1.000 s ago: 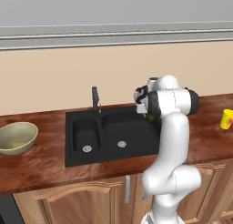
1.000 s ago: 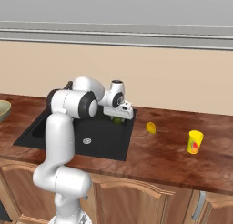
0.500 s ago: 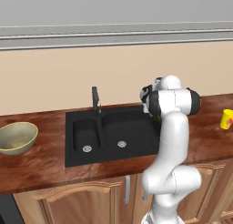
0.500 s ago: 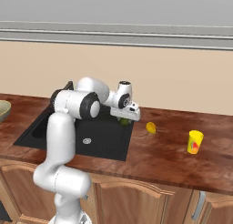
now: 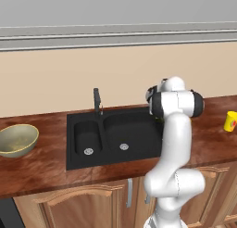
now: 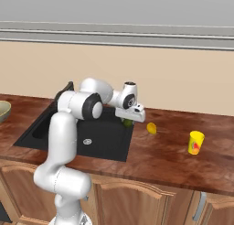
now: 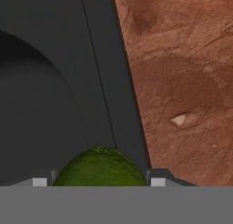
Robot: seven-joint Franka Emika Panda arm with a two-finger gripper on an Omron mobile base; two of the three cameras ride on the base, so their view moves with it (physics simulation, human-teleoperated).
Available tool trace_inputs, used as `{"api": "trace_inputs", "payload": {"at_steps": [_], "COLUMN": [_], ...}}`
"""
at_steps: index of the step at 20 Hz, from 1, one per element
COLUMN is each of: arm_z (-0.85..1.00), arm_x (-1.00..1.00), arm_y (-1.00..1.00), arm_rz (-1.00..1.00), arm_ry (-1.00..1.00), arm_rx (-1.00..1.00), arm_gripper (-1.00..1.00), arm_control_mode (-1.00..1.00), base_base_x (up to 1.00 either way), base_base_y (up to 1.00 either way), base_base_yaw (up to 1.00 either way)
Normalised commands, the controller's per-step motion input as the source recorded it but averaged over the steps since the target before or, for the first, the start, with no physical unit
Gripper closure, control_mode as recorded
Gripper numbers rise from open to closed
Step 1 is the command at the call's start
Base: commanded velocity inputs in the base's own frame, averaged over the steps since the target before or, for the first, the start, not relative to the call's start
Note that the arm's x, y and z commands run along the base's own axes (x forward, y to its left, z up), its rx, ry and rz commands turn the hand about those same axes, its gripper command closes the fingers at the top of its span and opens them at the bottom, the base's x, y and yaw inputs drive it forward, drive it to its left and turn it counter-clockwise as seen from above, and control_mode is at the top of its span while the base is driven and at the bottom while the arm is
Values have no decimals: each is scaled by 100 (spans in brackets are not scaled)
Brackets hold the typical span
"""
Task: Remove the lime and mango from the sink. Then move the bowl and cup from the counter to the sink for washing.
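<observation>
The small dark green lime sits between my gripper's fingertips, which are shut on it. In the right base view the gripper holds the lime above the right rim of the black sink, close to the counter. A yellow-orange mango lies on the counter just right of the gripper. Farther right stands the yellow cup with its red mark, also at the right edge of the left base view. The olive-tan bowl rests on the counter left of the sink.
A dark faucet rises behind the divider between the two basins. Silver drains show in both basins. The beige wall runs along the back of the counter, and light wooden cabinets stand below it.
My gripper has carried the lime to the right, from over the large basin to the sink's right rim, nearer the mango. The other things have not moved.
</observation>
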Motion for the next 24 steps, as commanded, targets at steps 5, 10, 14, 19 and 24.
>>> {"api": "trace_inputs", "payload": {"at_steps": [5,10,14,19,24], "arm_z": [-2,5,12,1,-1], "arm_x": [0,-2,-9,-15,-19], "arm_y": [-36,-31,-30,-35,-34], "arm_rz": [-3,-2,0,0,-1], "arm_ry": [5,1,2,6,9], "arm_rx": [0,0,0,0,1], "arm_gripper": [100,100,100,100,100], "arm_control_mode": [-100,-100,-100,-100,-100], "base_base_x": [0,0,0,0,0], "base_base_y": [0,0,0,0,0], "base_base_yaw": [0,0,0,0,0]}}
